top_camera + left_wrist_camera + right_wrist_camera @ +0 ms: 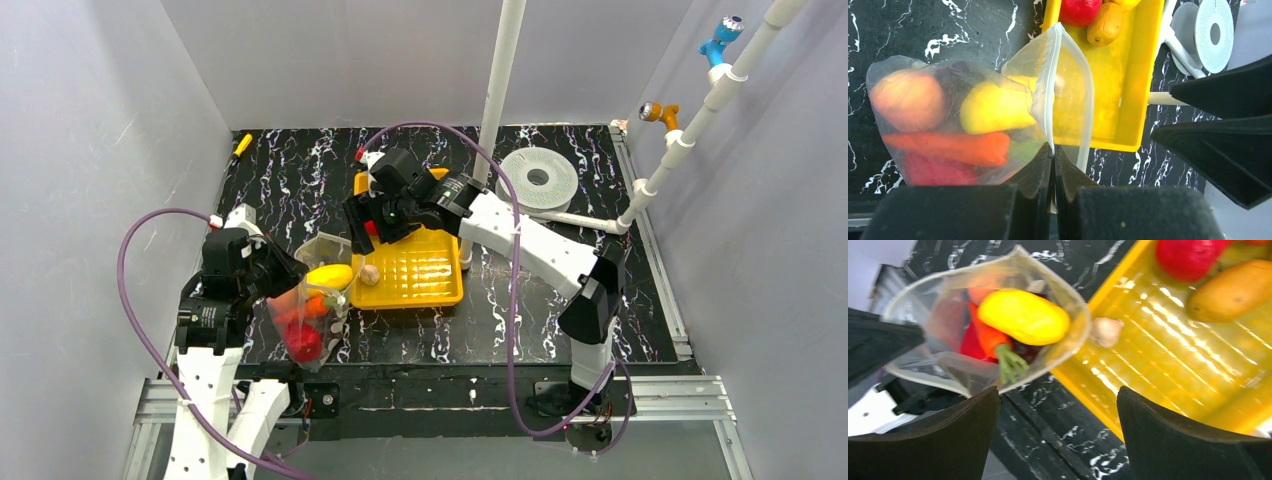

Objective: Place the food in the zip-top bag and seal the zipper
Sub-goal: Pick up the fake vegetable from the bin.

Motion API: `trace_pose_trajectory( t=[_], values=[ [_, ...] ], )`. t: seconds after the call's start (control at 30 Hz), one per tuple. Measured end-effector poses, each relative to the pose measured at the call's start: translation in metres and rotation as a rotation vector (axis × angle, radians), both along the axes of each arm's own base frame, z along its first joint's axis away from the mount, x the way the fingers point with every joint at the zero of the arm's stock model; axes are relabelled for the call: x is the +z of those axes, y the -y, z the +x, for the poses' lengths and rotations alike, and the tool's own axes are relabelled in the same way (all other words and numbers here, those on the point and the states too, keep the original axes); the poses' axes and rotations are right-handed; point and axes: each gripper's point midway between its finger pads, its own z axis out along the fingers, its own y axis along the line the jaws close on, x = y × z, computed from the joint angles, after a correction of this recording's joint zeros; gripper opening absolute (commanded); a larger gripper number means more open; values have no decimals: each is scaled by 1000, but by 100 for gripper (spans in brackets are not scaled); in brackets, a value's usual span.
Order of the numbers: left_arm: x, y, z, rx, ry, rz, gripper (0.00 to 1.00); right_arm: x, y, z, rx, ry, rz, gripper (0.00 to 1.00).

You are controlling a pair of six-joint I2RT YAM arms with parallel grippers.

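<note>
The clear zip-top bag (305, 315) is held up at the table's front left, its mouth open toward the yellow tray (425, 270). Inside it are a yellow fruit (993, 107), a carrot (948, 147), an orange fruit (908, 100) and a red piece (933, 170). My left gripper (1053, 150) is shut on the zipper strip (1048, 90) at the mouth's near corner. My right gripper (1058, 405) is open and empty, hovering over the tray's left edge (360, 225). A tan garlic (1105, 331), a red fruit (1188, 257) and a tan potato (1233, 290) lie in the tray.
A white upright pole (497, 110) stands at the tray's right side. A white spool (538, 178) lies at the back right, next to a slanted white pipe (690, 130) with blue and orange clamps. A small yellow item (242, 144) lies at the back left.
</note>
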Motion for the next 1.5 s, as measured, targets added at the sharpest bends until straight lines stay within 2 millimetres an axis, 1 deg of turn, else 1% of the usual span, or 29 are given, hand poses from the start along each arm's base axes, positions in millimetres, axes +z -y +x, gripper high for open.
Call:
trace_pose_trajectory(
  t=[0.1,0.23,0.3,0.5,0.57,0.67,0.8,0.9,1.03,1.33,1.4,1.5],
  values=[
    [0,-4,-1,13,-4,17,0,-9,14,9,-21,66,-61,82],
    [0,-7,-1,24,-4,30,0,-34,26,17,-39,97,-151,72],
    [-1,-8,-2,27,-8,33,0,-47,28,21,-47,105,-189,69],
    [-2,-8,-3,29,-14,38,0,-79,24,29,-49,109,-259,68],
    [-2,-8,-3,29,-14,39,0,-89,19,30,-43,102,-263,67],
    [-2,-8,-3,29,-14,38,0,-111,11,30,-23,74,-271,64],
    [-2,-8,-3,28,-15,37,0,-137,-3,28,3,37,-266,64],
    [-2,-8,-3,27,-14,37,0,-153,-10,25,20,11,-261,64],
    [-2,-7,-3,23,-15,34,0,-165,-18,24,31,-7,-249,63],
    [-1,-6,-4,20,-15,27,0,-168,-31,20,53,-40,-197,63],
    [-1,-6,-4,19,-15,26,0,-176,-31,20,53,-47,-207,63],
    [-1,-5,-4,18,-16,24,0,-194,-30,19,53,-66,-238,62]
  ],
)
